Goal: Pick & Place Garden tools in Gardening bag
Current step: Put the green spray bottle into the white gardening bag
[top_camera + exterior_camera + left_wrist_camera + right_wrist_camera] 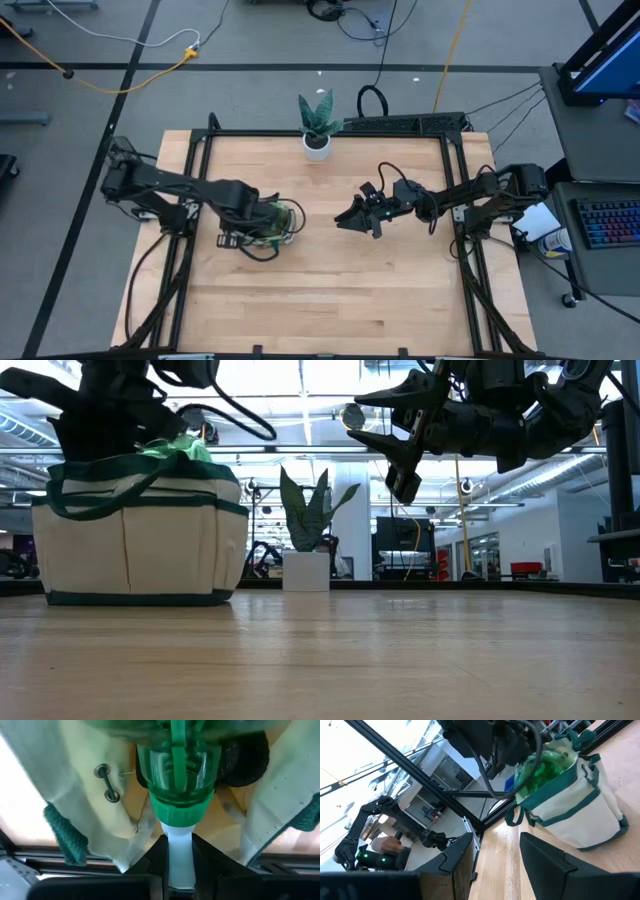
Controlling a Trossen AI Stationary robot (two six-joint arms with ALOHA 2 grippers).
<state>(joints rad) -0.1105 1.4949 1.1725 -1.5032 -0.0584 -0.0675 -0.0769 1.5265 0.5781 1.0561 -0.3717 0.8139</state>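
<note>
Left pincer [178, 870] round smooth green bottle [178, 780], seemingly inside canvas bag [140, 540].

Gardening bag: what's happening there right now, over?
Left end effector shut on green bottle, held over the open gardening bag. Right end effector open, empty, hanging mid-table. Potted plant well clear.

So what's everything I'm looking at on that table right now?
Bag: one, cream with dark green trim, standing on the table's left half.
Bottle: one, green, with a white neck, held over the open bag.
Plant: one, green in a white pot, at the table's far edge.
Table: one, light wood.
Left gripper: dark, shut on the bottle, at the bag's mouth.
Right gripper: dark, open and empty, raised over mid-table.
</note>
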